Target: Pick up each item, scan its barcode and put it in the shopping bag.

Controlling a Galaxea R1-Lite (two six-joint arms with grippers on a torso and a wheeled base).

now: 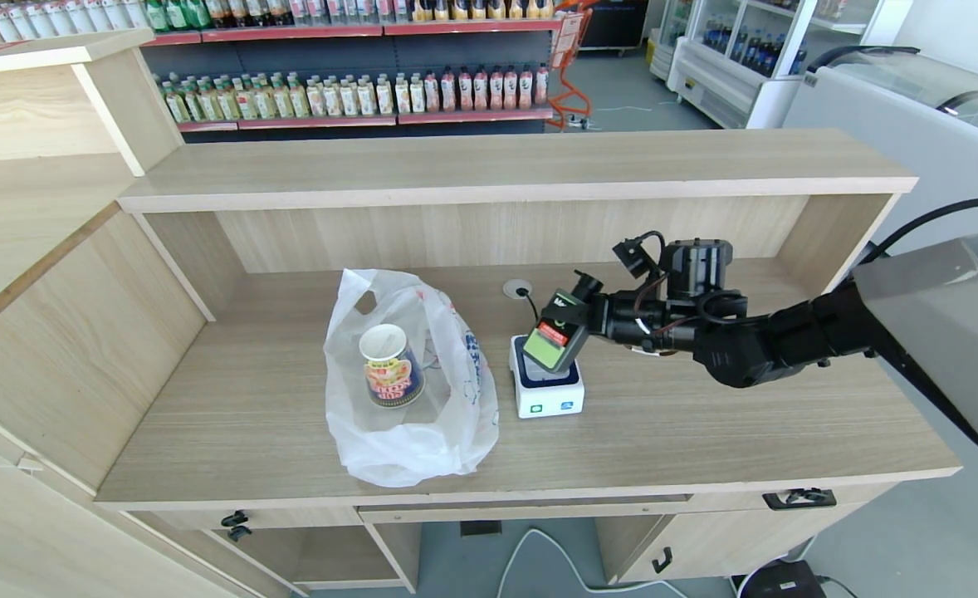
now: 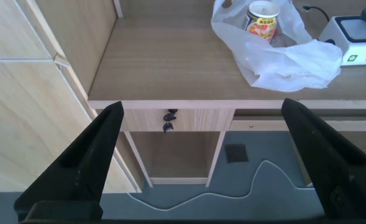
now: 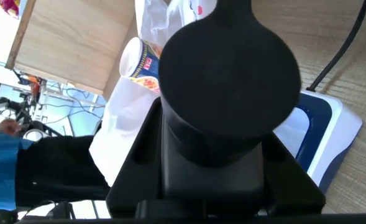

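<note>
The left hand [image 2: 202,106] sits nearest its camera, below and in front of the tabletop [image 1: 705,415] edge. Its two dark fingers [image 2: 89,155] are spread wide and hold nothing. The right hand [image 1: 574,322] is extended over the tabletop and is clenched on a small green pack [image 1: 550,342] with a red label. The pack is tilted and sits just above the far edge of the white barcode scanner [image 1: 545,390]; whether it touches the scanner cannot be determined. The white plastic shopping bag [image 1: 447,415] lies just beside the scanner, on the robot's left, with its mouth open. A cup noodle [image 1: 389,365] stands upright inside it. A black cable [image 1: 530,307] runs from the scanner to a port in the tabletop.

Handling judgement: the green pack appears light and fairly stiff. Grip it across its narrow sides so that the barcode face is uncovered for the scanner. The cup noodle appears light and thin-walled, so heavy squeezing could dent it. The bag film is limp and slippery, and its mouth could collapse as an item is lowered in.

Count:
- One green pack.
- One cup noodle.
- One shopping bag.
- One scanner.
- One cable.
- Two hands.

The scanning step appears to be in hand, and the pack is not yet in the bag.
</note>
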